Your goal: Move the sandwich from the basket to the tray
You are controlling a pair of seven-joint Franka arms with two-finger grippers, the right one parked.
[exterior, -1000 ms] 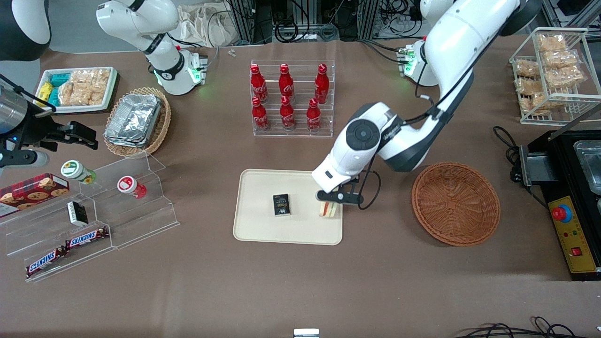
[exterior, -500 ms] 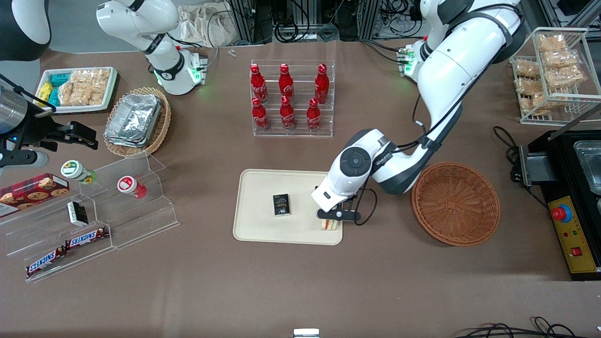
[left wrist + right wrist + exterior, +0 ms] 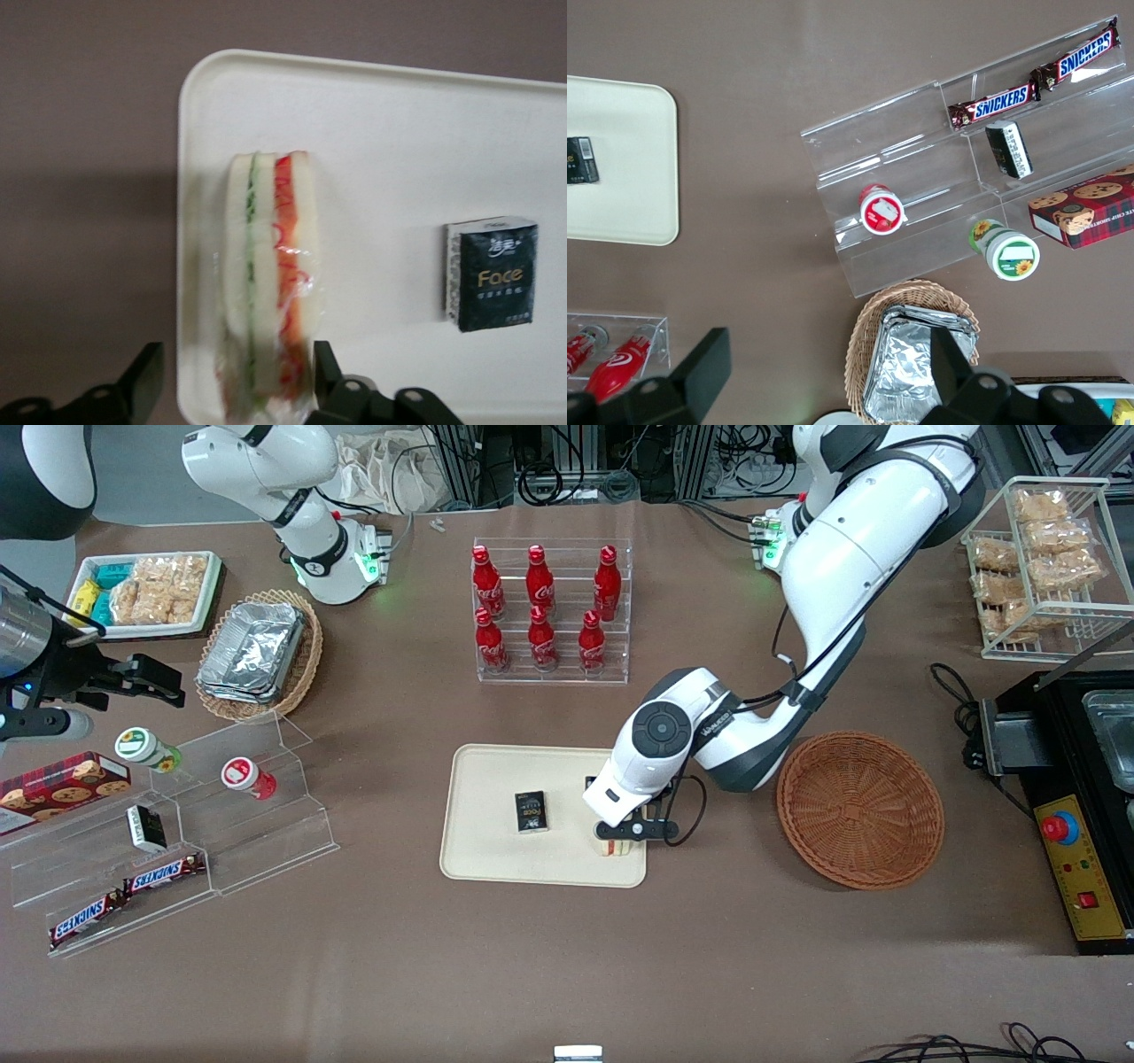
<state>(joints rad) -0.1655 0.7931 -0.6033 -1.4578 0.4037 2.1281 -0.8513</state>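
The sandwich (image 3: 617, 847) stands on its edge on the cream tray (image 3: 496, 859), at the tray's corner nearest the front camera and toward the working arm's end. In the left wrist view, the sandwich (image 3: 270, 292) shows white bread with green and red filling under clear wrap, close to the tray's rim (image 3: 190, 177). My left gripper (image 3: 620, 841) is low over it, its fingers open on either side of it (image 3: 237, 372); one finger touches the wrap and the other stands apart. The reddish-brown basket (image 3: 859, 809) lies empty beside the tray, toward the working arm's end.
A small black packet (image 3: 531, 812) lies mid-tray. A clear rack of red cola bottles (image 3: 540, 615) stands farther from the front camera than the tray. A tan basket of foil containers (image 3: 257, 654) and an acrylic snack stand (image 3: 221, 815) lie toward the parked arm's end.
My gripper moved nearer the front camera and lower over the tray's corner with the sandwich. The sandwich now rests on the tray.
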